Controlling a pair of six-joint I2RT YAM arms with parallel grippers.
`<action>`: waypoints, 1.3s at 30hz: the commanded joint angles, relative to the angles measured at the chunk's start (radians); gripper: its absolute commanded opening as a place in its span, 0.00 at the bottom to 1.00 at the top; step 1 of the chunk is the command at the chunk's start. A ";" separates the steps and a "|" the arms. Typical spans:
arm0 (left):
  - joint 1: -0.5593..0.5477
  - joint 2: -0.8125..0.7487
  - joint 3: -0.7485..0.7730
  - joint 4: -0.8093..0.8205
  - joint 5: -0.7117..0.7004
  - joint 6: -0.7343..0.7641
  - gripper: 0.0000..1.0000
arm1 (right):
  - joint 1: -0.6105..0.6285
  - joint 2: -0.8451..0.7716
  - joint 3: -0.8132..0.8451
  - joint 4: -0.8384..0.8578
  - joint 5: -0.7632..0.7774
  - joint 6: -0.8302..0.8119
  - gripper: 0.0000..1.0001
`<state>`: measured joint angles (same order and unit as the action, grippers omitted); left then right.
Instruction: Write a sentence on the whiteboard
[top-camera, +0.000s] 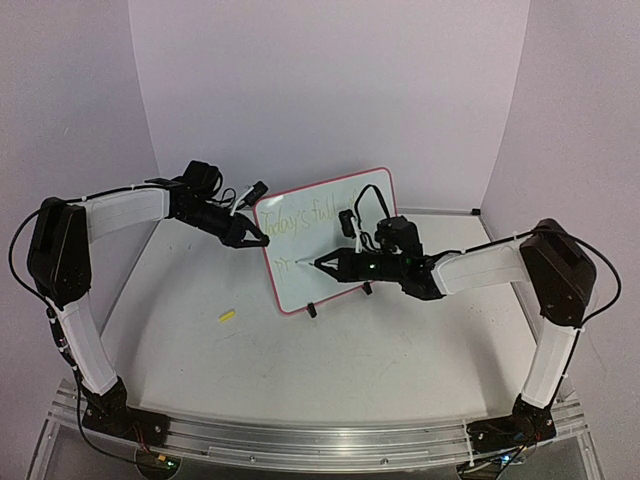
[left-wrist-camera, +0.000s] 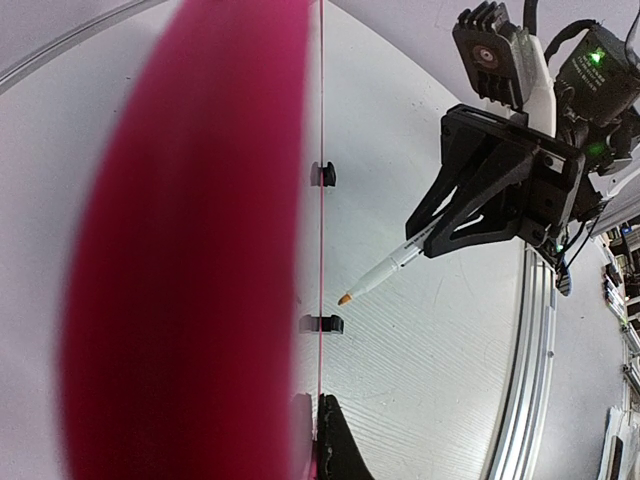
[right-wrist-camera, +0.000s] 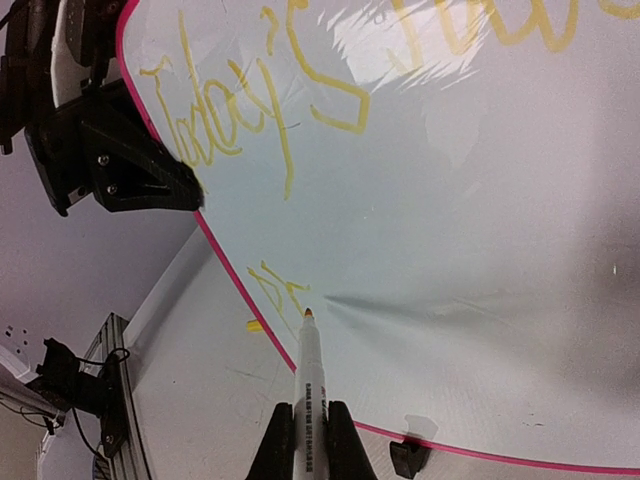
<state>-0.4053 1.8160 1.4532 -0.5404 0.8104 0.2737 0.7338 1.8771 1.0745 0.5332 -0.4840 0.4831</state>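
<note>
Grip of right gripper (right-wrist-camera: 312, 425) closed round yellow marker (right-wrist-camera: 308, 370); sets tip at whiteboard (right-wrist-camera: 450, 250), lower left beside "Pr", to carry sentence (right-wrist-camera: 250, 110) onto a second line. At whiteboard's left edge, left gripper (top-camera: 250, 236) clamped on, likely bracing against pen pressure.

We record the whiteboard (top-camera: 300, 285) as white with a thin red-pink frame and black clip feet (top-camera: 311, 310). The sentence (top-camera: 290, 222) on it is pale yellow. The left hand (top-camera: 262, 240) and right hand (top-camera: 318, 264) are both black. The marker (right-wrist-camera: 308, 370) before the whiteboard has a white barrel, dark print and an orange-yellow tip. Left of the whiteboard, a small yellow piece (top-camera: 227, 316) lies on the white counter (top-camera: 380, 370).
</note>
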 joint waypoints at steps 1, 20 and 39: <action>-0.032 0.019 0.001 -0.069 -0.058 0.056 0.00 | -0.001 0.020 0.043 0.012 0.048 0.001 0.00; -0.032 0.014 0.003 -0.072 -0.061 0.056 0.00 | -0.004 0.076 0.071 -0.035 0.016 -0.013 0.00; -0.032 0.009 0.004 -0.074 -0.064 0.059 0.00 | -0.004 0.000 0.047 -0.034 0.135 -0.004 0.00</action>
<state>-0.4053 1.8160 1.4532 -0.5407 0.8075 0.2726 0.7424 1.9238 1.0996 0.4916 -0.4630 0.4808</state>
